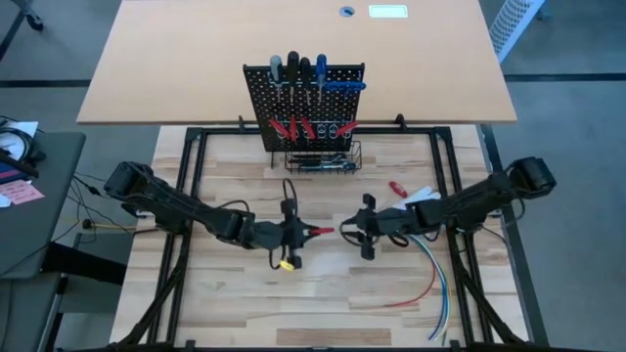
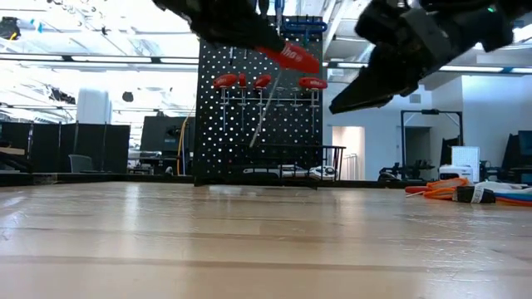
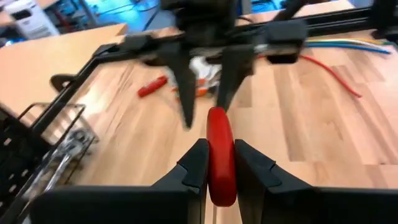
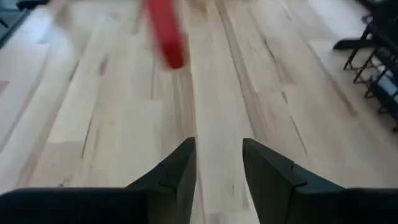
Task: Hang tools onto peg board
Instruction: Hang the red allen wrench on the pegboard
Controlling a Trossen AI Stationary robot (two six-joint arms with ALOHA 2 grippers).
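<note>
Left hand (image 3: 216, 167) clamped on a red-handled tool (image 3: 220, 152) above the table – right hand (image 4: 217, 163) facing it, fingers apart, empty

The high view looks straight down on the tan wooden table (image 1: 245, 293). The low view sits at tabletop height by the near edge, facing level toward the black perforated upright peg board (image 2: 258, 116) at the far edge; both views share it. Each wrist view looks close along its arm's dark fingers; both share the red-handled tool (image 3: 221, 155) mid-table.
</note>
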